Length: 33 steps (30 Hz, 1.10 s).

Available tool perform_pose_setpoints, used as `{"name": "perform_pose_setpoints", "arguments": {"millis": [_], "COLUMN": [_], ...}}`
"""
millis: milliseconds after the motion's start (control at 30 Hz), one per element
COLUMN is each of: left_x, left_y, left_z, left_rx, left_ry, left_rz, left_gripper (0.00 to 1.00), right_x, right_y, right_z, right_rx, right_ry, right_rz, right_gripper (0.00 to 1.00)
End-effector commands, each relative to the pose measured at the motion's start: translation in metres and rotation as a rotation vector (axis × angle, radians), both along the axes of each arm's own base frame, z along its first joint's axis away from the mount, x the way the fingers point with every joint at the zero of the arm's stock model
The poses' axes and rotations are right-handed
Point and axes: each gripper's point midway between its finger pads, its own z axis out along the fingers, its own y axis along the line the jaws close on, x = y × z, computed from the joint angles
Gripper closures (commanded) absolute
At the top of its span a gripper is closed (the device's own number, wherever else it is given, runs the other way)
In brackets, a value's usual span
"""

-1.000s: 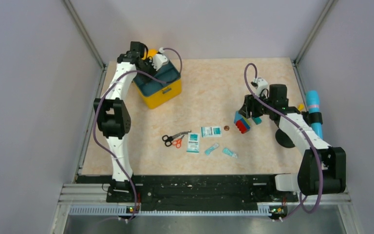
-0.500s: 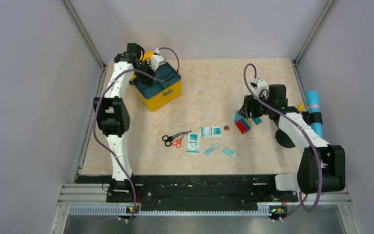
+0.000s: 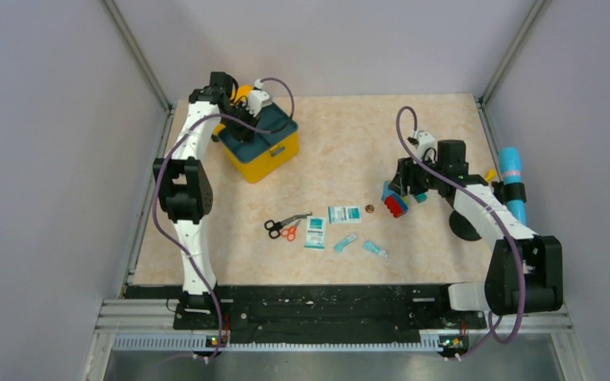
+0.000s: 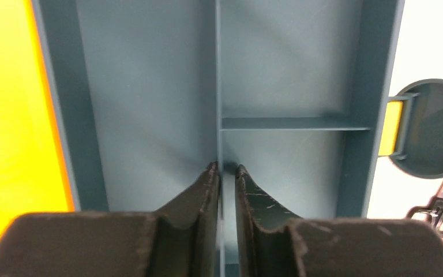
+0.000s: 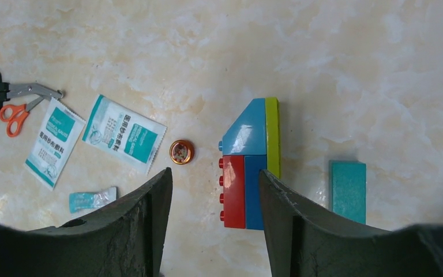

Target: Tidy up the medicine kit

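Left claw [image 4: 226, 171] stood narrowly parted astride the divider [image 4: 218, 86] of teal tray [image 4: 150, 86]; tray sat inside yellow medicine kit [image 3: 276, 157]. Right claw [image 5: 214, 176] gaped wide above coloured blocks [image 5: 248, 167], holding nothing.

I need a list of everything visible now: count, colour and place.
medicine kit: 1, yellow, far left
compartment tray: 1, dark teal, seated in the kit
scissors: 2, black-handled and orange-handled, centre
sachets: 2, white and teal, beside scissors
small tubes: 2, teal, near sachets
round disc: 1, brown, beside sachet
block stack: 1, blue, red, green, right side
flat block: 1, teal, beside the stack
cylinder: 1, light blue, right edge
left end effector: 1, black, astride tray divider, jaws narrowly apart
right end effector: 1, black, open above block stack
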Motion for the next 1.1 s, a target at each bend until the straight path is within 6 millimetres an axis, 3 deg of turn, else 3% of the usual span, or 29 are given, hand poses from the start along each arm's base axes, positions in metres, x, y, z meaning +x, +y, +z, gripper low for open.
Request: {"name": "perform_pose_setpoints", "arguments": {"millis": [0, 100, 200, 400, 567, 667, 733, 867, 1067], "left_x": [-0.009, 0.01, 0.01, -0.009, -0.028, -0.06, -0.083, -0.118, -0.13], "left_y": [-0.013, 0.008, 0.016, 0.002, -0.012, -0.041, -0.054, -0.067, -0.06], "left_z": [0.015, 0.054, 0.091, 0.153, 0.197, 0.202, 0.189, 0.143, 0.132], "left_rx": [0.006, 0.076, 0.089, -0.034, -0.327, -0.6, -0.716, -0.685, -0.655], "left_ry": [-0.006, -0.145, -0.252, -0.413, -0.453, -0.451, -0.416, -0.308, -0.323], "left_rz": [0.049, 0.189, 0.199, 0.178, 0.389, 0.369, 0.392, 0.411, 0.436], "left_gripper": [0.74, 0.63, 0.57, 0.44, 0.44, 0.46, 0.48, 0.49, 0.5], "right_x": [0.001, -0.008, -0.008, -0.017, -0.031, -0.033, -0.035, -0.037, -0.043], "right_y": [0.01, 0.028, 0.035, 0.064, 0.091, 0.104, 0.112, 0.121, 0.139], "right_z": [0.014, 0.023, 0.025, 0.018, -0.002, -0.021, -0.034, -0.054, -0.07], "right_rx": [0.011, 0.056, 0.036, -0.069, -0.17, -0.212, -0.254, -0.329, -0.357], "right_ry": [-0.053, -0.071, -0.091, -0.152, -0.206, -0.2, -0.208, -0.253, -0.253], "right_rz": [0.091, 0.244, 0.319, 0.607, 0.88, 0.966, 1.029, 1.128, 1.189], "right_gripper": [0.44, 0.44, 0.44, 0.48, 0.56, 0.63, 0.66, 0.67, 0.51]}}
